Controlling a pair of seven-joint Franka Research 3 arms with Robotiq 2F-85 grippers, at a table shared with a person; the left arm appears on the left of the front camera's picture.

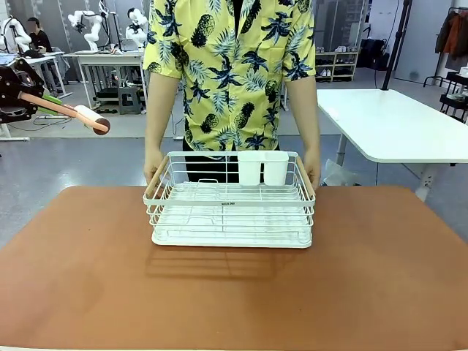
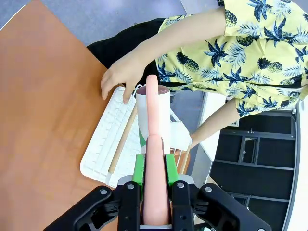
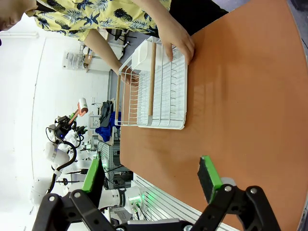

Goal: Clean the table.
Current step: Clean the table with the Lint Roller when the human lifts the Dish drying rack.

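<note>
- The large rectangular table (image 1: 88, 278) with a smooth, matte terracotta top fills the lower half of the front view, running from the near edge to the person at the far side.
- The left gripper (image 1: 25, 97), black with green pads, is at the far left of the front view, raised well above the tabletop and outside the table's left far corner. The table lies below it and off to its right, well apart from it.
- Its jaws are pressed together on the salmon-pink handle of a roller tool with a white cylindrical head (image 1: 91, 117). In the left wrist view the green pads (image 2: 138, 169) sit tight against both sides of the handle.
- The roller points from the gripper toward the middle of the table, slightly downward, with its head in the air and touching nothing.
- The right gripper (image 3: 150, 179) has its jaws spread wide, with nothing between them. It is above the terracotta top, clear of the surface.
- A white wire dish rack with pale wooden side rails (image 1: 230, 212) stands on the middle of the table, toward the far edge. Two white plastic cups hang inside its far wall.
- A person in a yellow pineapple-print shirt (image 1: 230, 66) stands behind the table. One hand (image 1: 152, 170) is at the rack's left end and the other hand (image 1: 313, 172) at its right end.
- In the right wrist view the rack is well apart from the spread fingers, across bare tabletop.
</note>
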